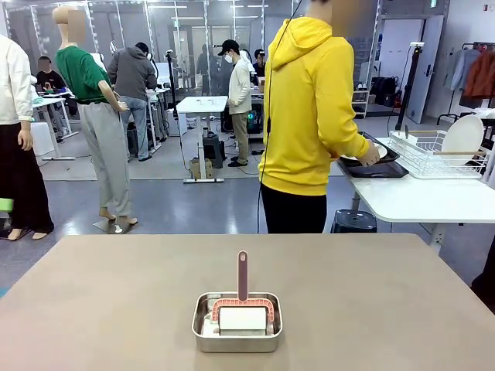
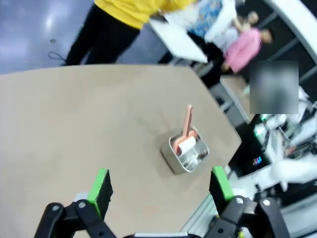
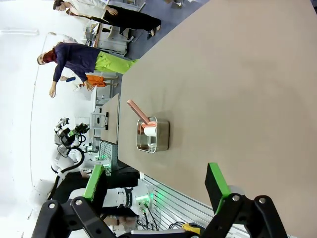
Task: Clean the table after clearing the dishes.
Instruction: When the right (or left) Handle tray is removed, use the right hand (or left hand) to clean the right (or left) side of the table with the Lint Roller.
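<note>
Counter [image 1: 116,294] cleared, a cleaning roller [image 1: 243,308] stands ready in its steel pan [image 1: 237,343] at the near edge; left gripper [image 2: 161,186] and right gripper [image 3: 156,181] gape wide, empty.

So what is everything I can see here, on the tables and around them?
table: one, grey-brown, nearest and largest.
pan: one, steel, square, on the table near the robot's edge.
roller: one, white roll with pinkish handle, standing in the pan.
side table: one, white, far right.
trays: dark, count unclear, on the side table by the person's hand.
dish rack: one, white wire, on the side table beside the trays.
plate: one, white, upright in the rack.
stool: one, dark, under the side table.
person: one, yellow hoodie, facing the side table.
left gripper: black, green pads, open, above the table.
right gripper: black, green pads, open, above the table.
</note>
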`<state>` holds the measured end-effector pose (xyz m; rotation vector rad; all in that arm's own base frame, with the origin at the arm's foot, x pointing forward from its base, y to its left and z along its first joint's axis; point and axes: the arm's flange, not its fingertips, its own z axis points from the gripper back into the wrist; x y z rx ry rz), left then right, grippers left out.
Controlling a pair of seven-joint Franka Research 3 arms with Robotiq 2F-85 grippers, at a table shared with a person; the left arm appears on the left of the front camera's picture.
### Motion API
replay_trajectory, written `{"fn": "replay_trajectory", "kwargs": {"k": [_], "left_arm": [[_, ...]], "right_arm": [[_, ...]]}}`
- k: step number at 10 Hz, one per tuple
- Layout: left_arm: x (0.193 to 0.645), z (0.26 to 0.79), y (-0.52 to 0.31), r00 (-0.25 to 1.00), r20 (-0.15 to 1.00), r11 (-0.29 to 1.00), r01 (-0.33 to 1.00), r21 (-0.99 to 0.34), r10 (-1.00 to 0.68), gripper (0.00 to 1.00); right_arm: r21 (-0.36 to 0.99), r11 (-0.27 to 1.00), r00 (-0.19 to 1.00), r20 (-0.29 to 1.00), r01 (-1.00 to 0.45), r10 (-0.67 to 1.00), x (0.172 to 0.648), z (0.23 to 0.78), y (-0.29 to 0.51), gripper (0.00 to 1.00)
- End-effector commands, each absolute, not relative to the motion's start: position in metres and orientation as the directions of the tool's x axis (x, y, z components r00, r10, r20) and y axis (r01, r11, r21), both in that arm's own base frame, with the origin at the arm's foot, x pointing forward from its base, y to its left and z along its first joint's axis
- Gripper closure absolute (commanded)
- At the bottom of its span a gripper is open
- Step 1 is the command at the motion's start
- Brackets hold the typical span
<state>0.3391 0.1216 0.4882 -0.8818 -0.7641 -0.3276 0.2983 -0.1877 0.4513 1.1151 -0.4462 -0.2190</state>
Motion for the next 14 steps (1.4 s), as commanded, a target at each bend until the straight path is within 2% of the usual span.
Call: {"fn": "replay_trajectory", "kwargs": {"k": [1,4,5,7,9,10,11,14], "left_arm": [[0.402,0.512,0.06,0.664,0.712,0.59,0.676,-0.442,-0.228,0.0],[0.475,0.549,-0.067,0.54,0.541,0.498,0.834,-0.239,-0.645,0.0],[0.495,0.557,-0.102,0.476,0.459,0.447,0.877,-0.178,-0.751,0.0],[0.529,0.562,-0.166,0.327,0.253,0.298,0.943,-0.145,-0.911,0.0],[0.54,0.546,-0.221,0.222,0.139,0.197,0.965,-0.173,-0.965,0.0],[0.538,0.534,-0.238,0.19,0.117,0.165,0.967,-0.192,-0.975,0.0],[0.53,0.531,-0.243,0.192,0.166,0.157,0.967,-0.201,-0.967,0.0],[0.531,0.529,-0.231,0.217,0.155,0.189,0.966,-0.174,-0.964,0.0]], "right_arm": [[0.904,0.425,0.889,0.239,-0.057,-0.39,0.299,0.455,-0.188,0.0],[0.904,0.425,0.889,0.239,-0.057,-0.39,0.299,0.455,-0.188,0.0],[0.904,0.425,0.889,0.239,-0.057,-0.39,0.299,0.455,-0.188,0.0],[0.904,0.425,0.889,0.239,-0.057,-0.39,0.299,0.455,-0.188,0.0],[0.904,0.425,0.889,0.239,-0.057,-0.39,0.299,0.455,-0.188,0.0],[0.904,0.425,0.889,0.239,-0.057,-0.39,0.299,0.455,-0.188,0.0],[0.904,0.425,0.889,0.239,-0.057,-0.39,0.299,0.455,-0.188,0.0],[0.904,0.425,0.889,0.239,-0.057,-0.39,0.299,0.455,-0.188,0.0]]}}
